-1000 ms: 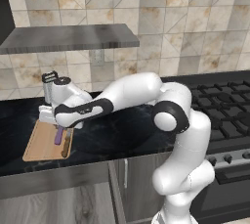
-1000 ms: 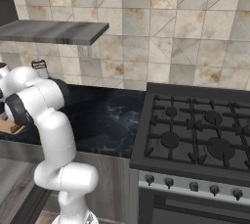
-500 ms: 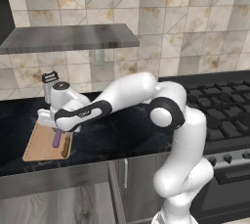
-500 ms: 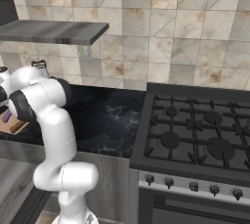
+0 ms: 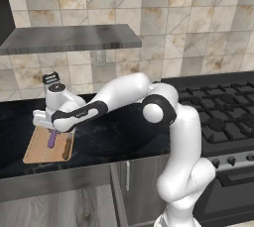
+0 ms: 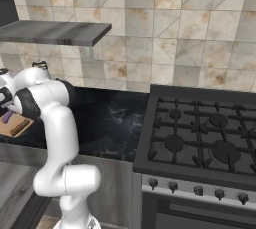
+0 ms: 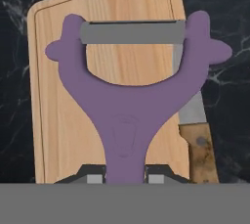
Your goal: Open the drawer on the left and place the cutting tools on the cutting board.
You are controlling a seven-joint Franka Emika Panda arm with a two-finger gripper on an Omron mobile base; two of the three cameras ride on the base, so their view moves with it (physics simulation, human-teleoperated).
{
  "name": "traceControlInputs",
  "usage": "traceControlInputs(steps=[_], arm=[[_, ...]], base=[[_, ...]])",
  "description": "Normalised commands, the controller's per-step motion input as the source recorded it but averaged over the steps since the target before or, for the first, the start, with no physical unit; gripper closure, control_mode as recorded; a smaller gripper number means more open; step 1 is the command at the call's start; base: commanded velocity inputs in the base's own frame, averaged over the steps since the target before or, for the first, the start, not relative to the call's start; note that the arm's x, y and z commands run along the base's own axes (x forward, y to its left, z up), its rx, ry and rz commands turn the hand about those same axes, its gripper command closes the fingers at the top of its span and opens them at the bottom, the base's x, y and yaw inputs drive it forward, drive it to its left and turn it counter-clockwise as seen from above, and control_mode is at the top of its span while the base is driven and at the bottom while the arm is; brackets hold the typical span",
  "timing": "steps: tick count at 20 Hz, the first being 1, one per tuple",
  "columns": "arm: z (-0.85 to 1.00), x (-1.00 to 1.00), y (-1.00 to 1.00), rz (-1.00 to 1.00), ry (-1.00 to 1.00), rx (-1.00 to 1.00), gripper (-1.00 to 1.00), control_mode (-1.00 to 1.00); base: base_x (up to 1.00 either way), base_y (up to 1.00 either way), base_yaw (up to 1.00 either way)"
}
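Observation:
My gripper (image 7: 125,179) is shut on the stem of the purple Y-shaped peeler (image 7: 127,115), whose blade end points away from the hand. It hangs low over the tan cutting board (image 7: 63,96); I cannot tell whether it touches the wood. The knife lies along the board's right edge, silver blade (image 7: 189,100) ahead of the brown handle (image 7: 201,152). From the left base view, the gripper (image 5: 51,133) holds the peeler (image 5: 52,139) over the board (image 5: 34,152), with the knife (image 5: 67,147) beside it. The drawer (image 5: 49,184) stands pulled out under the counter.
A metal box grater (image 5: 51,78) stands on the black counter just behind the hand. A grey wall shelf (image 5: 69,37) hangs above. The gas stove (image 5: 223,112) takes up the right side. A narrow cabinet door with a vertical handle (image 5: 128,181) sits under the counter.
The hand has carried the peeler a little to the left and down over the cutting board. The knife and board have stayed put.

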Motion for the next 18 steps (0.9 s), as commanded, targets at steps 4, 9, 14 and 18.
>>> traceControlInputs(steps=[4, 9, 14, 18], arm=[[-0.16, 0.01, 0.23, 0.0, 0.0, 0.0, 1.0, -1.0], [-0.29, 0.0, 0.0, 0.0, 0.0, 0.0, 1.0, -1.0], [-0.39, 0.0, 0.01, 0.0, 0.01, 0.0, 1.0, -1.0], [-0.16, 0.0, 0.04, 0.0, 0.04, 0.0, 1.0, -1.0]], base=[[0.0, 0.0, 0.0], [0.0, 0.0, 0.0], [0.0, 0.0, 0.0], [0.0, 0.0, 0.0]])
